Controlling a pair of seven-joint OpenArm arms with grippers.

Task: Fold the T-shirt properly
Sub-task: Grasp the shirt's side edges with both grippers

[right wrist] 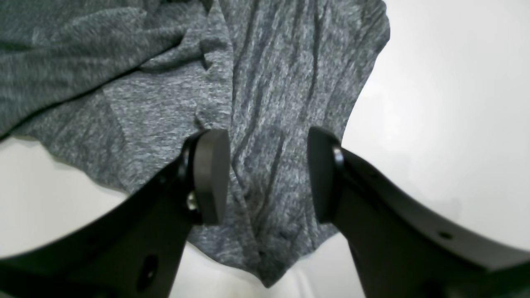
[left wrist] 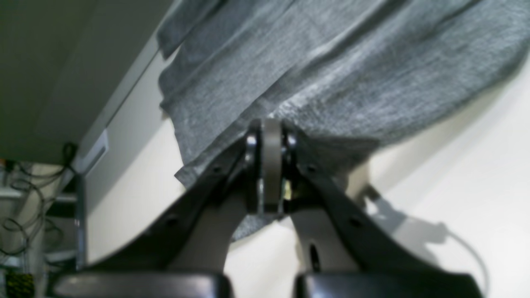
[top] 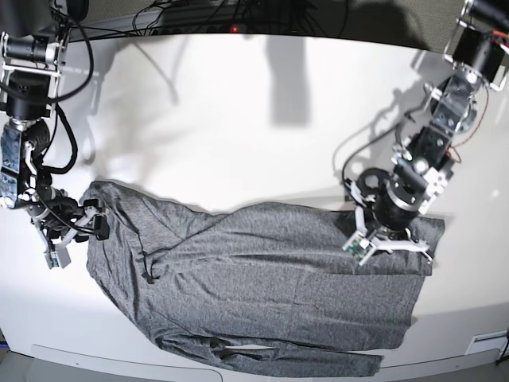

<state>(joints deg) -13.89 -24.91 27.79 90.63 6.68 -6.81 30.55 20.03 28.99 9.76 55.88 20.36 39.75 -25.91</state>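
Observation:
The heather-grey T-shirt (top: 262, 294) lies spread and wrinkled across the near half of the white table, a sleeve along the front edge. My left gripper (top: 387, 243) is at the shirt's right end. In the left wrist view its pads (left wrist: 271, 136) are pressed together with a fold of the T-shirt (left wrist: 331, 62) pinched at their tips. My right gripper (top: 94, 223) is at the shirt's left end. Seen from the right wrist, it (right wrist: 268, 174) stands open, with a corner of the T-shirt (right wrist: 124, 103) lying between its fingers (right wrist: 211, 174).
The white table (top: 238, 119) stretches bare behind the shirt. Black cables (top: 199, 20) run along its back edge. The front edge (top: 119, 354) is close below the shirt's sleeve. More cables (left wrist: 25, 215) hang off the table's side in the left wrist view.

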